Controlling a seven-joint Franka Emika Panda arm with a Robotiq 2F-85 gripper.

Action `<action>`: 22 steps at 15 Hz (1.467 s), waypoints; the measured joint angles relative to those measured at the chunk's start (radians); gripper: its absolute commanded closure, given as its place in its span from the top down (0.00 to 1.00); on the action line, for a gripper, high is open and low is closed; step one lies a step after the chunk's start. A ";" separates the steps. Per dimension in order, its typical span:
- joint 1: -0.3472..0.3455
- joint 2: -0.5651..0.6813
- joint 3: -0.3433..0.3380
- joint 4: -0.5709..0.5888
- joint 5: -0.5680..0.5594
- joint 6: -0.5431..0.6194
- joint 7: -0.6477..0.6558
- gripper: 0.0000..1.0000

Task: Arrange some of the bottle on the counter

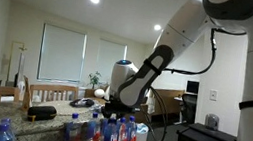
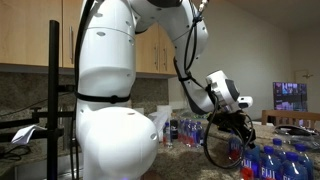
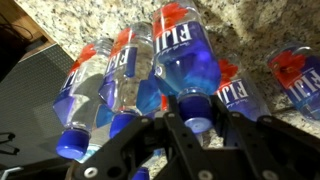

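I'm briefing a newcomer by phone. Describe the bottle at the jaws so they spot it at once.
On the speckled granite counter stands a cluster of clear bottles with blue caps and red-flowered labels. The one meant is the middle bottle in the wrist view: alone among its neighbours, its cap sits between the two jaws.

Bottles (image 3: 185, 60) clear, blue-red labels, blue caps — counter (image 3: 250, 22) speckled grey-beige — hand (image 3: 200, 128) black.

The arm (image 1: 185, 34) reaches forward and down, its fingers (image 3: 243, 135) closed on a bottle cap, pointing downward.
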 measured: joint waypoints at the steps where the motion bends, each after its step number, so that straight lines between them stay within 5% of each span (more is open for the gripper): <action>1: 0.000 0.000 0.000 0.000 -0.002 0.000 0.000 0.10; 10: 0.000 0.003 -0.001 -0.001 -0.002 -0.005 -0.004 0.10; 11: 0.000 0.003 -0.001 -0.001 -0.002 -0.005 -0.004 0.53; 12: 0.000 0.003 -0.002 -0.001 -0.002 -0.005 -0.004 0.62; 18: 0.000 -0.002 -0.003 0.002 -0.002 -0.005 -0.012 0.98; 22: 0.000 -0.017 -0.003 0.010 -0.001 -0.005 -0.012 1.00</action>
